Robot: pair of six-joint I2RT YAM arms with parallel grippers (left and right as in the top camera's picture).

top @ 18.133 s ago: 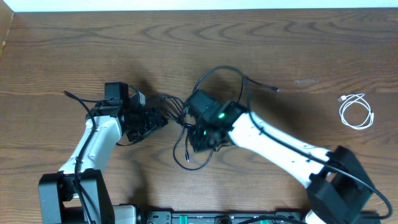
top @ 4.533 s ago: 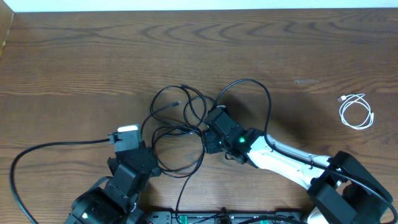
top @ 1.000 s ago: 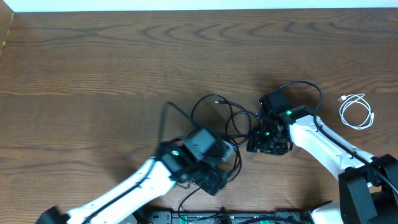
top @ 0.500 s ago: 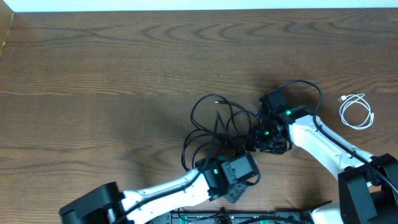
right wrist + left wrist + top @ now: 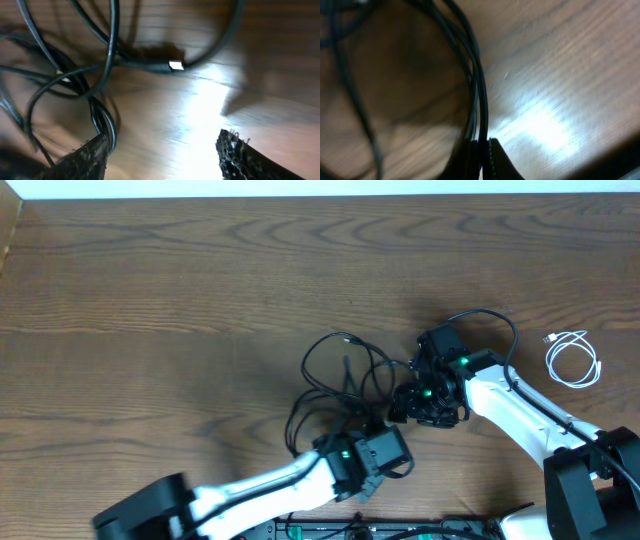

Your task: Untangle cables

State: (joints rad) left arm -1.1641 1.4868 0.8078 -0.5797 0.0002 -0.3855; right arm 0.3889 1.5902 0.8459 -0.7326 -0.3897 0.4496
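black cables (image 5: 345,375): tangled loops on the table (image 5: 150,300), centre, toward my near edge.
left gripper (image 5: 481,152): I hold it clenched on strands of the black cables.
right gripper (image 5: 162,150): my jaws released, spread wide at the tangle's right side.
white cable (image 5: 575,358): coiled near the right edge, well apart.

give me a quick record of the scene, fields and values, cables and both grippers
table: brown wood
black cables: tangled loops near the middle of the table
white cable: coiled by itself at the right, apart from the tangle
left gripper: shut on strands of the black cables
right gripper: open, holding nothing, at the tangle's right edge
plug: silver-tipped end lying on the wood under the right gripper
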